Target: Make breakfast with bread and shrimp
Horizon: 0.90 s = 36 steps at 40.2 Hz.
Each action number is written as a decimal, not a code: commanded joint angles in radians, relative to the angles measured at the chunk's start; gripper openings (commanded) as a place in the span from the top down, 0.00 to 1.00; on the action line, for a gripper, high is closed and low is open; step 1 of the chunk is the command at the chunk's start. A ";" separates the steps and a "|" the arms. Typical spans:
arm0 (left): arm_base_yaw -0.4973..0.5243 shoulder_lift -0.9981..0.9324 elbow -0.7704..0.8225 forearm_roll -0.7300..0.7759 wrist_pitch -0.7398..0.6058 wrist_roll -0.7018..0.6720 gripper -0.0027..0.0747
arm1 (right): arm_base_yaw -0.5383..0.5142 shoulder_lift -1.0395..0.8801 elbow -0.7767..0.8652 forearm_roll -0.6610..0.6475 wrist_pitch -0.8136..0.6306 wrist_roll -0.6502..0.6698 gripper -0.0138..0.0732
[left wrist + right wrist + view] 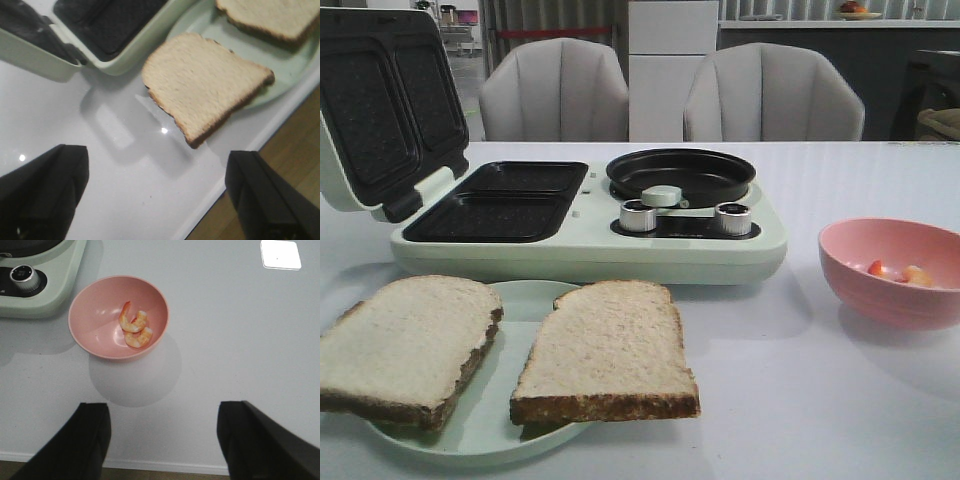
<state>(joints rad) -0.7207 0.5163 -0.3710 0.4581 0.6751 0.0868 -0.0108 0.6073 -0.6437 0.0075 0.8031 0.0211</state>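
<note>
Two slices of bread lie on a pale green plate (525,305) at the table's front left: one on the left (405,345), one on the right (608,350). The left wrist view shows both slices (205,82) (270,17). Two orange-pink shrimp (135,330) sit in a pink bowl (95,325); the front view shows the shrimp (900,272) in that bowl (890,300) at the right. My left gripper (157,195) hangs open above bare table near the front edge, short of the bread. Open too, my right gripper (162,440) is above the table edge, short of the bowl. Neither arm shows in the front view.
A pale green breakfast maker (590,225) stands behind the plate, its sandwich lid (385,100) raised, two dark grill wells (505,200) exposed, a round black pan (680,172) on its right, and two knobs (685,218) in front. Two grey chairs (670,95) stand behind the table.
</note>
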 commanded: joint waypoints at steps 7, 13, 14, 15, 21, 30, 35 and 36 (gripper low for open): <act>-0.187 0.169 0.006 0.258 -0.021 -0.012 0.22 | 0.000 0.009 -0.034 -0.007 -0.057 -0.004 0.20; -0.251 0.307 0.006 0.389 -0.032 -0.115 0.23 | 0.000 0.009 -0.034 -0.007 -0.057 -0.004 0.20; -0.262 0.332 0.004 0.402 -0.032 -0.143 0.23 | 0.000 0.009 -0.034 -0.007 -0.057 -0.004 0.20; -0.268 0.350 0.004 0.424 -0.032 -0.163 0.23 | 0.000 0.009 -0.034 -0.007 -0.057 -0.004 0.20; -0.291 0.492 0.002 0.560 -0.039 -0.282 0.23 | 0.000 0.009 -0.034 -0.007 -0.057 -0.004 0.20; -0.291 0.664 0.002 0.852 -0.020 -0.545 0.23 | 0.000 0.009 -0.034 -0.007 -0.057 -0.004 0.20; -0.291 0.732 0.002 0.904 -0.017 -0.609 0.23 | 0.000 0.009 -0.034 -0.007 -0.057 -0.004 0.20; -0.291 0.747 0.002 0.912 -0.014 -0.611 0.23 | 0.000 0.009 -0.034 -0.007 -0.057 -0.004 0.20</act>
<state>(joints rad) -1.0049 1.2345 -0.3415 1.2921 0.6382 -0.4722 -0.0108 0.6073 -0.6437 0.0075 0.8078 0.0192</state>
